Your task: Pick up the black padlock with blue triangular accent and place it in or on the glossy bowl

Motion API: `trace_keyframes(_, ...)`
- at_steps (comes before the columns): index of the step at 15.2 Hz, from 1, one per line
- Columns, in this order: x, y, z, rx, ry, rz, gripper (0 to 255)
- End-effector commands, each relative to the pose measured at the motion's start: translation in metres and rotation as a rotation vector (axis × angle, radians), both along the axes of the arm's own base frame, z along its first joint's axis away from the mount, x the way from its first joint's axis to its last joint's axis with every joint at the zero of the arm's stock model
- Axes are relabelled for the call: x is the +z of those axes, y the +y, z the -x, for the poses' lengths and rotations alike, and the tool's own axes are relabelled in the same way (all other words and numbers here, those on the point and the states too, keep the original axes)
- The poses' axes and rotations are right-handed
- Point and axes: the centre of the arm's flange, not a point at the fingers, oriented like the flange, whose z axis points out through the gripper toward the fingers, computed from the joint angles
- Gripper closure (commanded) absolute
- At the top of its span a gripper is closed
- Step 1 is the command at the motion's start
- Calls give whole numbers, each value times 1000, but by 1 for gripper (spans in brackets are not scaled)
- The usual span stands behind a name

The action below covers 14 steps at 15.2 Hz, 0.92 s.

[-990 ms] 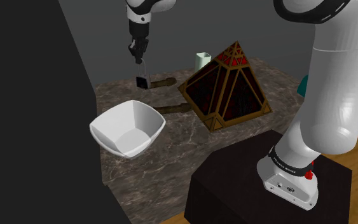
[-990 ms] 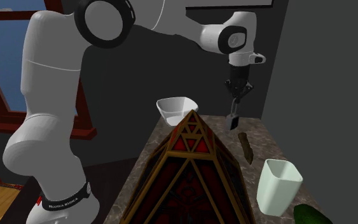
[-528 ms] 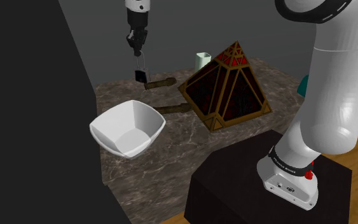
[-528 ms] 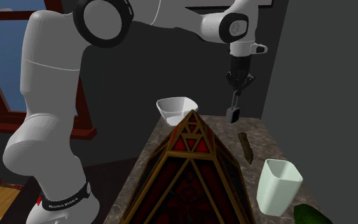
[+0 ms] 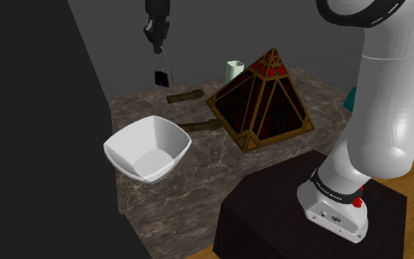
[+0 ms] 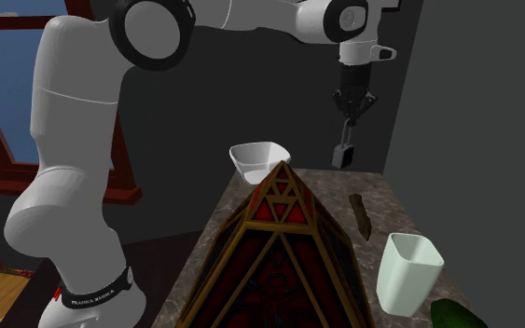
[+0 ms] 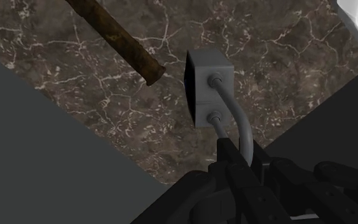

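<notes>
Hanging by its thin grey shackle, the small dark box-shaped padlock (image 5: pixel 162 77) is in the air above the brown marble tabletop (image 5: pixel 205 184) (the glossy white square bowl (image 5: pixel 148 147) stands apart from it). The all-black gripper (image 5: pixel 157 48) is clamped on that shackle.

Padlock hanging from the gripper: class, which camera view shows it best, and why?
The wrist view: the dark grey box-shaped padlock appears close up, its curved shackle clasped by the black gripper. The shoulder and second exterior views show a small dark block dangling above the marbled countertop.
</notes>
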Motion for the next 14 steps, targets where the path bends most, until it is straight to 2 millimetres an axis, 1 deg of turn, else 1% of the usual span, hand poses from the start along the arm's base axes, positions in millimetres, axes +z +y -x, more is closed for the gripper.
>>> trace_keyframes(1, 11, 0, 0, 0, 0, 0, 255)
trace_keyframes(8, 48, 0, 0, 0, 0, 0, 255)
trace_keyframes(9, 49, 0, 0, 0, 0, 0, 255)
trace_keyframes(14, 63, 48, 44, 0, 0, 0, 255)
